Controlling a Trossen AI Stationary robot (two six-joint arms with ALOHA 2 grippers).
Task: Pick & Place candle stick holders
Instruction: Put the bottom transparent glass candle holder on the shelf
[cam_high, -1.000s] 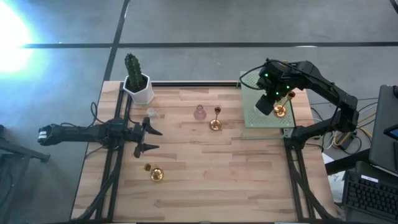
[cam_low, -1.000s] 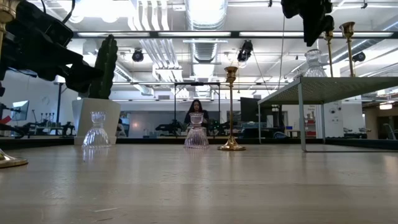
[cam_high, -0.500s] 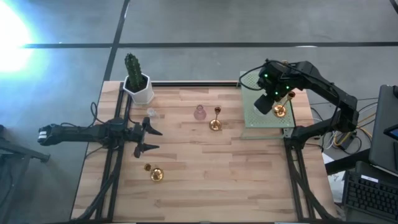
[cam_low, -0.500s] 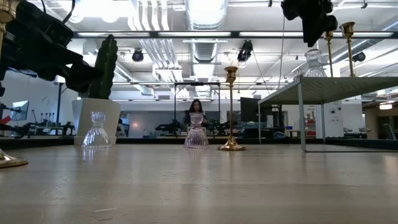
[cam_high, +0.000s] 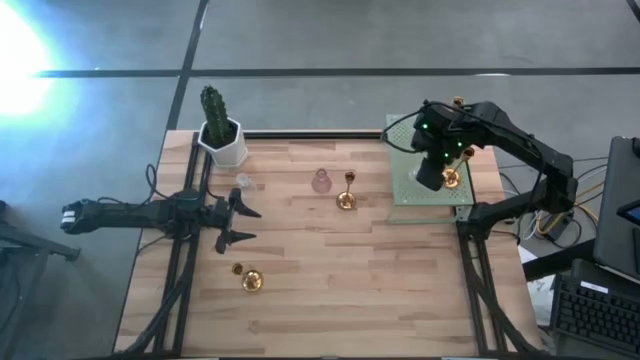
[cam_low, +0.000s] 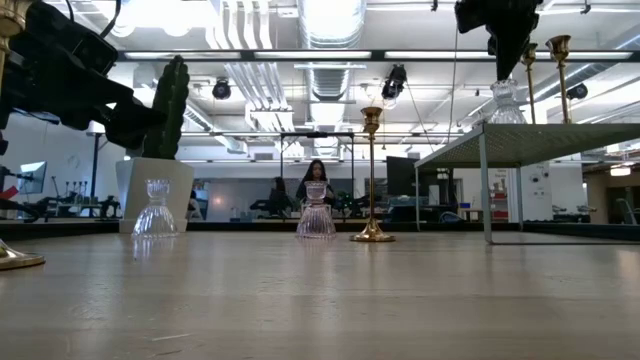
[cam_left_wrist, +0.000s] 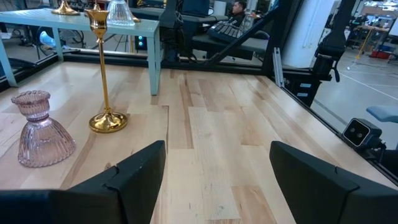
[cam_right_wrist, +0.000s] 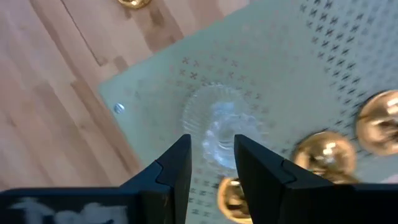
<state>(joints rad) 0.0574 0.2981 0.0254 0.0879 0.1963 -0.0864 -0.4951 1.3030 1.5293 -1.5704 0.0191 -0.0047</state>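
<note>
two narrow-set fingers of the right gripper (cam_right_wrist: 211, 163) hang just above a clear glass holder (cam_right_wrist: 219, 127) standing on the pale green raised shelf (cam_high: 405, 186), holding nothing. gold holders (cam_right_wrist: 326, 155) crowd close beside it, so a sideways drift could likely topple glass or gold. the left gripper (cam_high: 232, 222) waits wide open over the table's left side, far from the gold holder (cam_high: 347, 192) and pink one (cam_high: 321, 181) mid-table.
</note>
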